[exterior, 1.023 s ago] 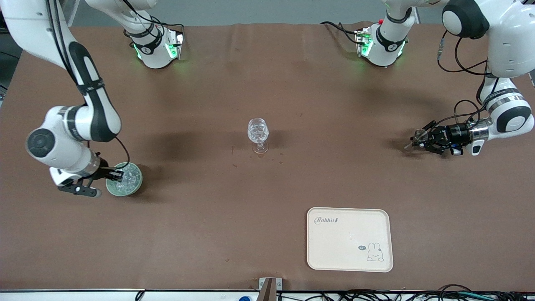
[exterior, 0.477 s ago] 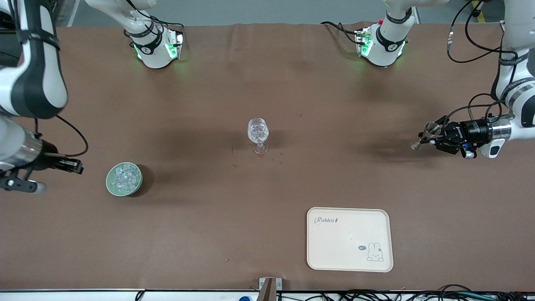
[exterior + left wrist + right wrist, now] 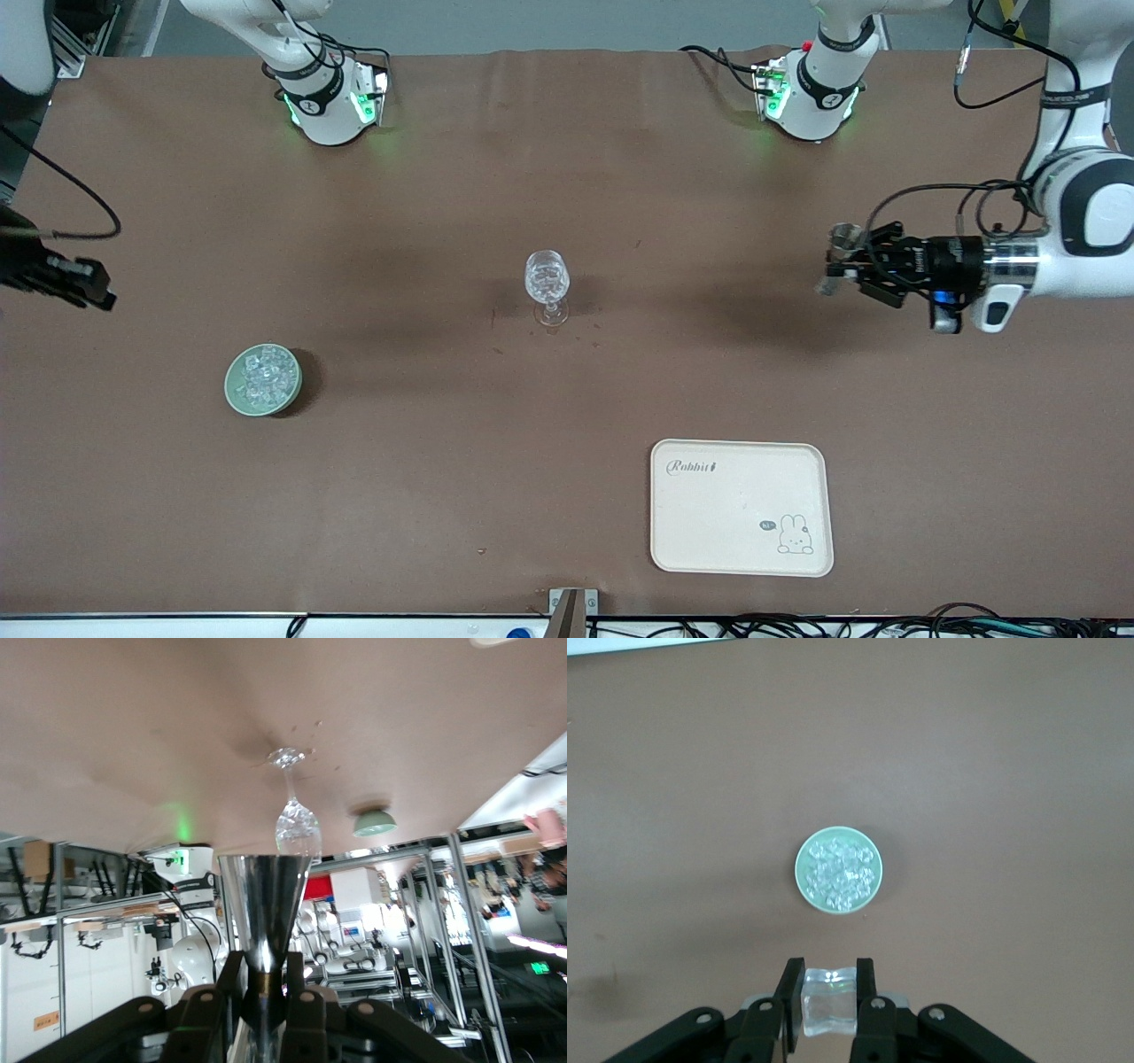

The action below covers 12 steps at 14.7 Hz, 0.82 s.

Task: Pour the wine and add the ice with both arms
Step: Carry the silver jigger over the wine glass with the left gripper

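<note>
Where the tray point(image 3: 741, 508) lies, "Rabbit" is printed.

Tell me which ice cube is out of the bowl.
The ice cube pinched in the right gripper, held above the table; the other cubes lie heaped in the pale green bowl.

Left end effector point(image 3: 837, 259), wrist horizontal, is raised over the bench's left-arm end, closed on a metal jigger point(image 3: 264, 908). Right end effector point(image 3: 829, 990), raised, clamps an ice cube point(image 3: 829, 1001).
</note>
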Motion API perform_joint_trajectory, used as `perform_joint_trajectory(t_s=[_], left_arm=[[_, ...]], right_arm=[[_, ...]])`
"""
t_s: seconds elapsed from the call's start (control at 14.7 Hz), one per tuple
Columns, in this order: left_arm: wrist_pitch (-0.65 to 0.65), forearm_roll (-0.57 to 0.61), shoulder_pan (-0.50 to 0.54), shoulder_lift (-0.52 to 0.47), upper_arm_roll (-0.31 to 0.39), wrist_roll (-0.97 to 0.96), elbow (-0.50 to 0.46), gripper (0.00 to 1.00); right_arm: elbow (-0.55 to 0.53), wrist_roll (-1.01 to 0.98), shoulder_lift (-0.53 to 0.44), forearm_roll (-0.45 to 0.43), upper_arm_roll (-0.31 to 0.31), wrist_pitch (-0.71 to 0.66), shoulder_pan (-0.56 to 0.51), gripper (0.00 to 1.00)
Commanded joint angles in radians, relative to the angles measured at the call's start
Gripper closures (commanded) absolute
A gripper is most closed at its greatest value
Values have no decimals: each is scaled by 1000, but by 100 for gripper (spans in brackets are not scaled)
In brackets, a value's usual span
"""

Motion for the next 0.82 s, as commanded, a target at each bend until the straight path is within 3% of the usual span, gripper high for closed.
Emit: perform_joint_trajectory(t_s=[0.0, 0.27, 0.75], left_arm=[[106, 15, 9, -42, -146, -116, -19, 100], [190, -48, 4, -27, -291, -216, -18, 100], [580, -79, -1, 46, -587, -398, -7, 100]], right_arm=[[-17, -36, -73, 0, 4, -63, -5, 99], [-90, -38, -107, 0, 7, -29, -5, 99], [-120, -38, -127, 0, 13, -9, -3, 99]])
